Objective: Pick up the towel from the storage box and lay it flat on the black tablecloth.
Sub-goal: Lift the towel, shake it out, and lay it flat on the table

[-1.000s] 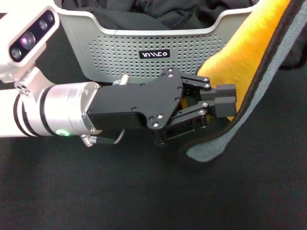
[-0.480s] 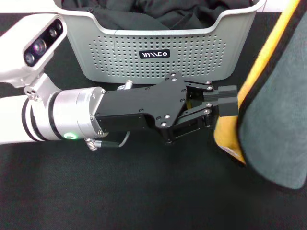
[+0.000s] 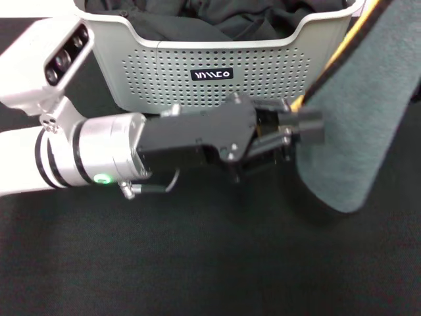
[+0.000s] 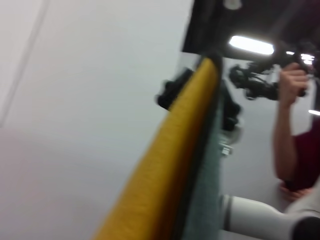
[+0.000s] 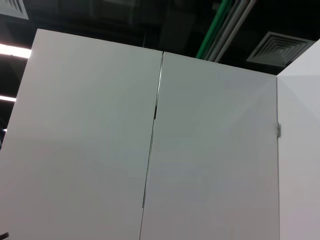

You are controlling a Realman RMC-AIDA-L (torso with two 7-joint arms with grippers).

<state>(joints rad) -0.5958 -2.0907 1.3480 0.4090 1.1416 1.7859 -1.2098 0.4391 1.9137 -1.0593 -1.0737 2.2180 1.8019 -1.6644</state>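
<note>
The towel (image 3: 362, 112) hangs at the right of the head view, its grey-teal face toward me and a thin yellow strip showing along its upper edge. My left gripper (image 3: 304, 128) reaches in from the left and is shut on the towel's near edge, just in front of the storage box (image 3: 263, 79). The towel's lower end hangs close over the black tablecloth (image 3: 197, 263). In the left wrist view the towel (image 4: 165, 165) runs close by, yellow on one side and teal on the other. My right gripper is out of view.
Black garments (image 3: 217, 16) fill the storage box at the back. The black tablecloth spreads wide in front of and beside my left arm. The left wrist view shows a white arm (image 4: 255, 220) and a person (image 4: 295, 130).
The towel has turned: its yellow side is almost hidden and the grey-teal face shows. My left gripper has stayed on the towel's edge and shifted slightly right and down.
</note>
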